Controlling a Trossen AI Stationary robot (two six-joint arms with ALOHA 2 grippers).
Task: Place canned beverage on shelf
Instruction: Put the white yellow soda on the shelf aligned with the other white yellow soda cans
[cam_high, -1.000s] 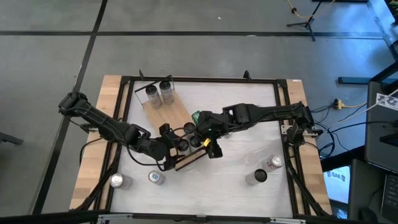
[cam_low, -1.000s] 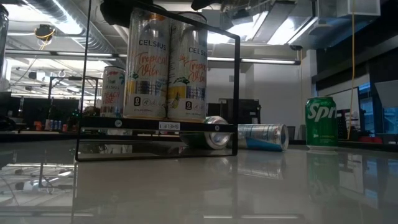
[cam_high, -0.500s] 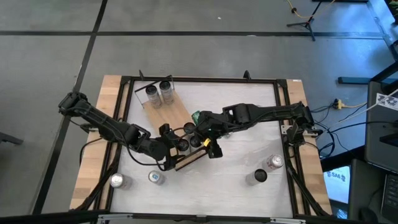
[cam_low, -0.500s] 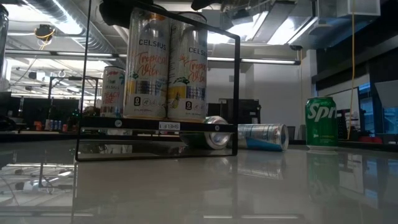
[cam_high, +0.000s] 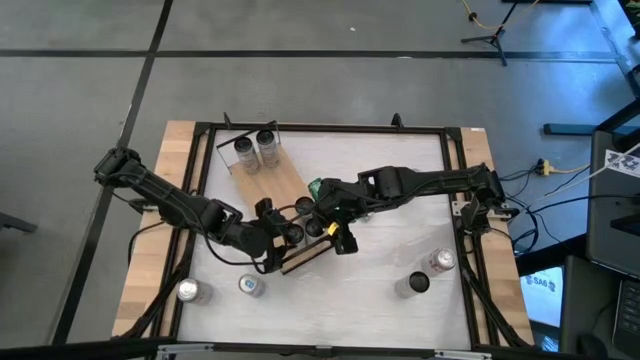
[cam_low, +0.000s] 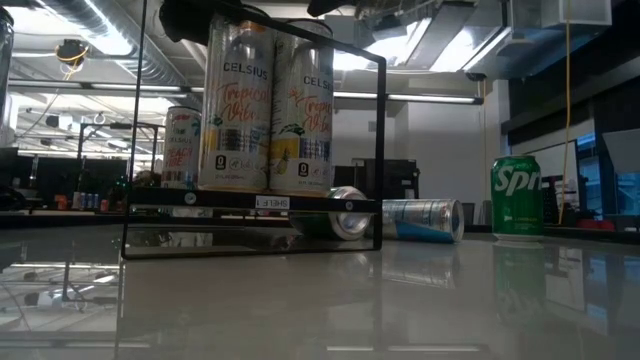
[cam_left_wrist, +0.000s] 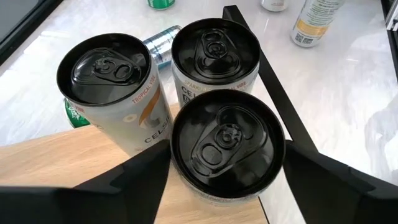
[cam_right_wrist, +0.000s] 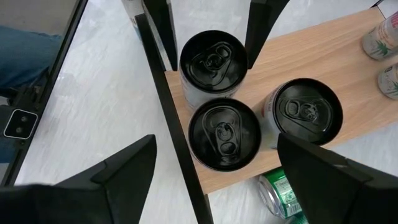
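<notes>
High view: white desk (cam_high: 380, 260) in black frame, grey floor around. Shelf (cam_high: 283, 190) lies diagonally mid-desk; left claw (cam_high: 283, 236) and right claw (cam_high: 333, 226) meet over its near end.

Low view: glossy desk, office behind; two cans (cam_low: 266, 105) upright on shelf.

Left wrist view: left claw spread around nearest black-top can (cam_left_wrist: 227, 144), fingers (cam_left_wrist: 134, 180) just beside it; contact unclear.

Right wrist view: right claw released, fingers (cam_right_wrist: 121, 171) well apart above three cans.
</notes>
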